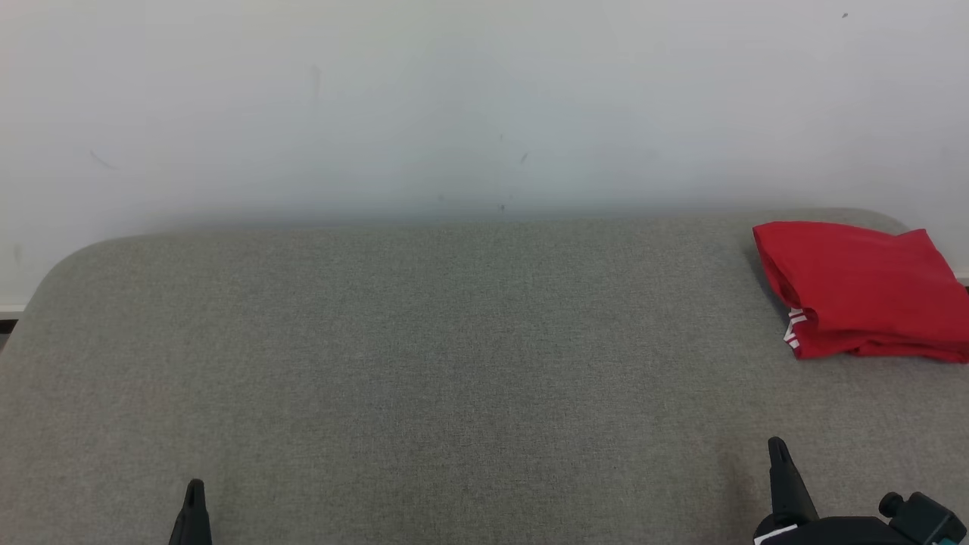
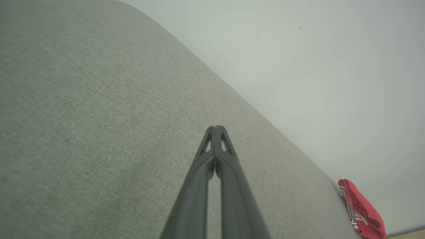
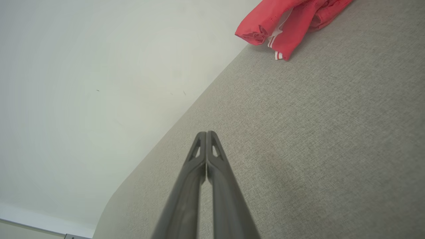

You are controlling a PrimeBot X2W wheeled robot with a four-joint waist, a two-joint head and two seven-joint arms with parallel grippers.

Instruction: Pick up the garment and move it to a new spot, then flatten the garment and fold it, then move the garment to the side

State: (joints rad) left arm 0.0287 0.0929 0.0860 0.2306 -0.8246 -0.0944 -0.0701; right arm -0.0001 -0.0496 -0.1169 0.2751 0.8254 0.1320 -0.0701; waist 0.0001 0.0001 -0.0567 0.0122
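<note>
The garment is red with white stripes, folded into a compact bundle at the far right corner of the grey padded surface. It also lies at the lower right of the left wrist view and at the top of the right wrist view. My left gripper sits at the near left edge, shut and holding nothing, its tips pressed together. My right gripper stands near the front right, well short of the garment, shut and empty too.
A plain white wall rises directly behind the surface's rounded back edge. The surface's far left corner curves away, with a strip of floor and baseboard beside it. Bare grey fabric stretches across the middle and left.
</note>
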